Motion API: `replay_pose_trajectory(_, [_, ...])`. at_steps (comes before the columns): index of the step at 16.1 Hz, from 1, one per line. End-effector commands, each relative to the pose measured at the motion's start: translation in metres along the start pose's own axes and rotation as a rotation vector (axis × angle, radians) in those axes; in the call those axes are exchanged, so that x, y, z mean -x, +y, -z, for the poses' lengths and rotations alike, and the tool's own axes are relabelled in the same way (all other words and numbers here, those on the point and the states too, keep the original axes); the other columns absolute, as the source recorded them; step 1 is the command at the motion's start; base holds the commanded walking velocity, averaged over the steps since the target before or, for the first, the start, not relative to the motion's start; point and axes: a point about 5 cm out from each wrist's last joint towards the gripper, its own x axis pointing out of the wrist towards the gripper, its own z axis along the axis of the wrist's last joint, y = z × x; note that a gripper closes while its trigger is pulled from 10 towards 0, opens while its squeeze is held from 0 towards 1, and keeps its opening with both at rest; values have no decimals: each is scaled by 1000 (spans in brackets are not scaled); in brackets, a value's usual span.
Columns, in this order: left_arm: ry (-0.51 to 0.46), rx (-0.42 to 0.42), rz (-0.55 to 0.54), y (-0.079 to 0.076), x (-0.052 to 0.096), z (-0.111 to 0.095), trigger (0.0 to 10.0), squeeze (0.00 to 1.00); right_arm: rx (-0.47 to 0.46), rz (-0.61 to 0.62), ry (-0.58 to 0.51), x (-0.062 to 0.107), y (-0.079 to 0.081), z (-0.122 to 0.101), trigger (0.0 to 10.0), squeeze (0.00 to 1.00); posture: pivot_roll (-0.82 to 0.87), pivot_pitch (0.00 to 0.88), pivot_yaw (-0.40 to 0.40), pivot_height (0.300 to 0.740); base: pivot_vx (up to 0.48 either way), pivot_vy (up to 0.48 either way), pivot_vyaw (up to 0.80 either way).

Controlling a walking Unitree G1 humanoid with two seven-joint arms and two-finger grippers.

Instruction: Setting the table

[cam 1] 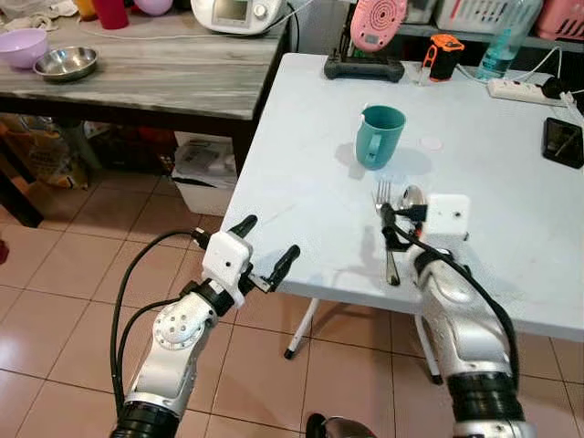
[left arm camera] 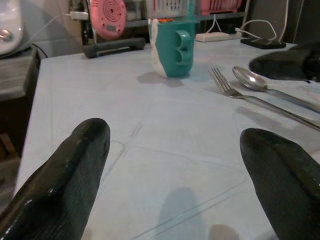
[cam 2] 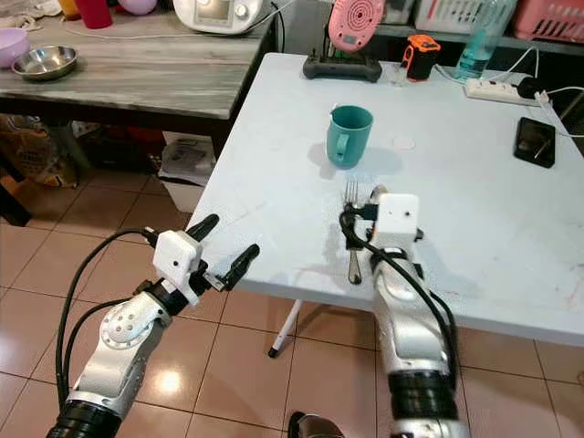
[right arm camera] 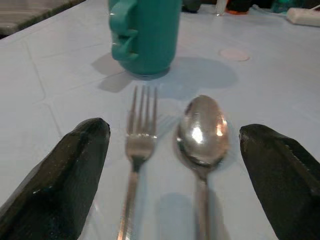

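No readable text, label, brand or number anywhere; white appliance (cam 1: 235, 13) on wooden desk (cam 1: 173, 73) has small display, too blurred to read; teal mug (cam 1: 379, 136) plain, no print

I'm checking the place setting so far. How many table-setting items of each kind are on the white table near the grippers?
Fork: 1
Spoon: 1
Teal mug: 1
Total: 3, all lying or standing on the white table, with the open right gripper either side of the cutlery.

Silver arms, black cables, black fingers (cam 1: 288, 259).
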Motion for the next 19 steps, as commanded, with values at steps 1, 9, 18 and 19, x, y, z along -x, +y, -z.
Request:
replay_pose_trajectory(1, [-3,-9,34,-3,-2,-1,10000,0,-21,-28,27,-4,7,1,10000,0,-288,129,-9,740,0,0,0])
replay_pose_trajectory(9, [-6,-8,53,-6,-4,-1,10000,0,-41,-10,156,-11,19,22,3059,0,-285,130,-9,740,0,0,0])
replay_pose_trajectory(18, [-14,10,93,-13,-7,-1,10000,0,-34,-7,247,-14,10,35,0,0,-297,133,-16,740,0,0,0])
replay_pose_trajectory(19, [-14,11,95,-13,-7,-1,10000,0,-29,-12,259,-14,10,37,0,0,-297,133,-19,740,0,0,0])
